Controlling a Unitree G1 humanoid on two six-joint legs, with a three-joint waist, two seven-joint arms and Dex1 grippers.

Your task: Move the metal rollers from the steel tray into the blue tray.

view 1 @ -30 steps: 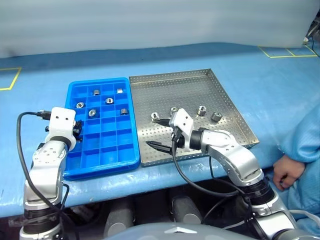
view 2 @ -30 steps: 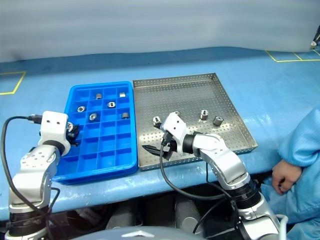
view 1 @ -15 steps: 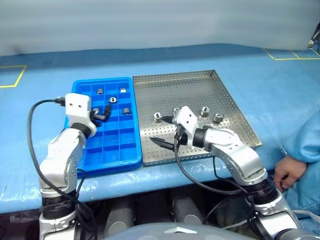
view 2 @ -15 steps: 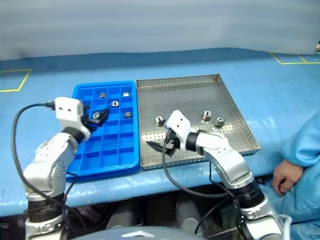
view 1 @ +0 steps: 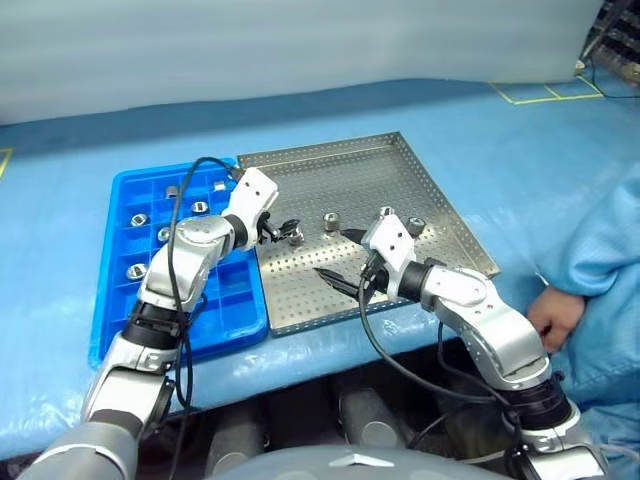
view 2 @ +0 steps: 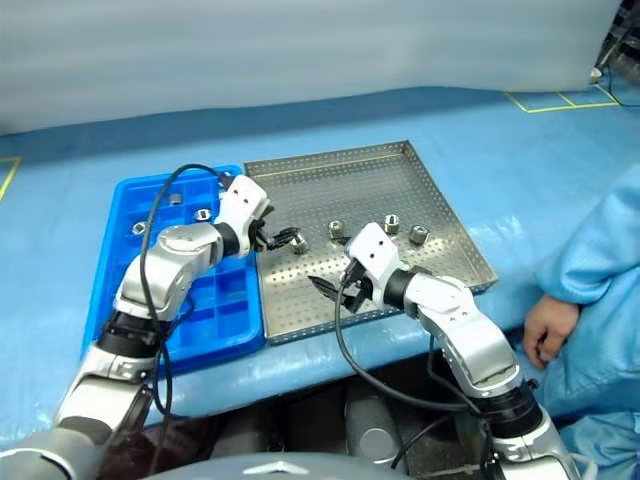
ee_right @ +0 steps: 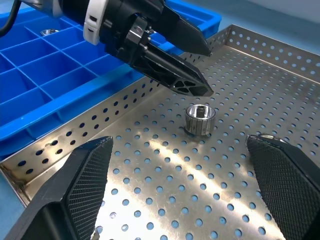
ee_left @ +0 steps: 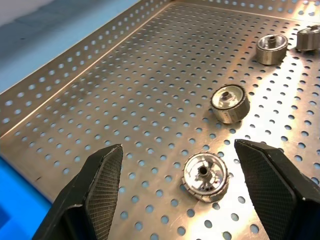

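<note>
1. Left eye view, from the left: the blue tray (view 1: 120, 300) holds several metal rollers (view 1: 137, 272) in its far compartments, well behind and to the left of the left gripper's fingers.
2. Left gripper (view 1: 280, 230) reaches over the steel tray (view 1: 400, 170); its fingers (ee_left: 102, 175) are spread wide and hold nothing.
3. One roller (ee_left: 205, 176) lies on the perforated floor between the left fingertips, untouched; a second (ee_left: 230, 103) sits just beyond them, and more (ee_left: 271, 48) lie farther off.
4. Right gripper (view 1: 340, 262) hangs over the steel tray's near part, fingers (ee_right: 82, 185) fully apart and empty.
5. The roller by the left fingertips (ee_right: 200, 119) lies ahead of the right fingers, midway between them.
6. A person's hand (view 1: 548, 315) rests right of the steel tray.
</note>
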